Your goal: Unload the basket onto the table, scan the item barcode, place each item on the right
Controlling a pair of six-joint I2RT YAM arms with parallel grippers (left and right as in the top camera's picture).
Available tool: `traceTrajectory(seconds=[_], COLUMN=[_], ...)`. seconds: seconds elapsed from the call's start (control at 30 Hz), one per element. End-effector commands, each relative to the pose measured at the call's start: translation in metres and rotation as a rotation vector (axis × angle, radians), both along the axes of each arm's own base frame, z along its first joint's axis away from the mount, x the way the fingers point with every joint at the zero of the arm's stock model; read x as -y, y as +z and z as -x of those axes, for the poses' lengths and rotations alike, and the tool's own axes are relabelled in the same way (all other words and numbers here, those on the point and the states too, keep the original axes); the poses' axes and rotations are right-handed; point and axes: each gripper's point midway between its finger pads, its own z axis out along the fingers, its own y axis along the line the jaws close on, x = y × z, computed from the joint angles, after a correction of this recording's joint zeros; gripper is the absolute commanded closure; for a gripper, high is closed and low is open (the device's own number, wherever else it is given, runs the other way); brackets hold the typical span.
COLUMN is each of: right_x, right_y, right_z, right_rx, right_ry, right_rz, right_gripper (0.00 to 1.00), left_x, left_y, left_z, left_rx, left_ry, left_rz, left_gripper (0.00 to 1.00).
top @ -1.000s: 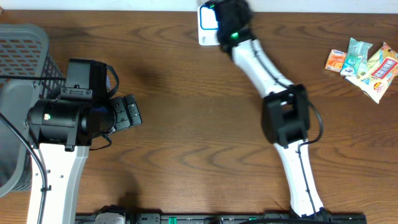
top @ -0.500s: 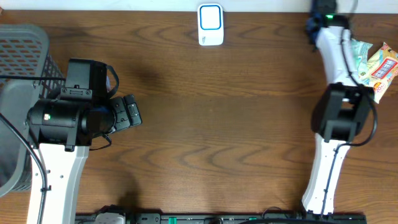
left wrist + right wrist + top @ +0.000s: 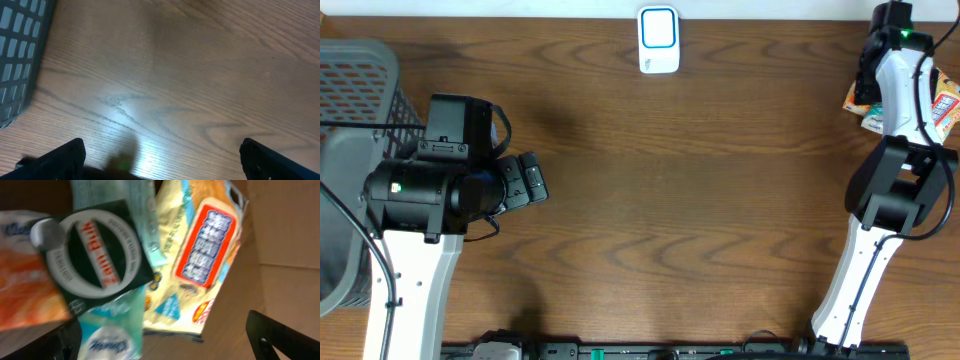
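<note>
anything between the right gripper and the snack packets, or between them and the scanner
Nothing visible. The open right gripper hangs straight over the pile of colourful snack packets, a dark green packet with a white ring topmost. Only bare brown wooden table shows between the pile and the white, blue-faced scanner.

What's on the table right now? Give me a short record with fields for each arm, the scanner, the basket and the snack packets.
left gripper: open, empty, over bare wooden table
right gripper: open, just above the pile of snack packets, holding nothing
white and blue barcode scanner: far edge, centre, nothing in front of it
grey plastic basket: far left of the table
scan: done
</note>
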Motion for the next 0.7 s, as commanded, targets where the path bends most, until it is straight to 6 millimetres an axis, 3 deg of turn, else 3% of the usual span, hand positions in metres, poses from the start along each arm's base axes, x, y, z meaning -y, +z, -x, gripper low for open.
traceTrajectory(seconds=[0.0, 0.1, 0.17, 0.33, 0.53, 0.67], right_x=[-0.033, -0.071, -0.093, -0.13, -0.173, -0.188], right_y=[0.069, 0.111, 0.146, 0.203, 0.219, 0.236], right_z=[-0.007, -0.008, 0.003, 0.058, 0.13, 0.156], right_rx=[0.207, 0.326, 0.39, 0.41, 0.262, 0.269], right_ry=[0.003, 0.097, 0.15, 0.209, 0.236, 0.277], right_rz=[-0.101, -0.297, -0.391, -0.514, -0.579, -0.578], right_gripper=[0.01, 0.01, 0.01, 0.01, 0.01, 0.01], left_x=[-0.001, -0.001, -0.001, -0.001, -0.001, -0.001], left_y=[0.001, 0.001, 0.001, 0.001, 0.001, 0.001], left_z=[0.0, 0.0, 0.0, 0.0, 0.0, 0.0], left_rx=[0.002, 0.002, 0.002, 0.002, 0.002, 0.002], left_ry=[0.003, 0.003, 0.003, 0.003, 0.003, 0.003], left_rz=[-0.002, -0.002, -0.002, -0.002, -0.002, -0.002], left_gripper=[0.02, 0.02, 0.02, 0.02, 0.02, 0.03])
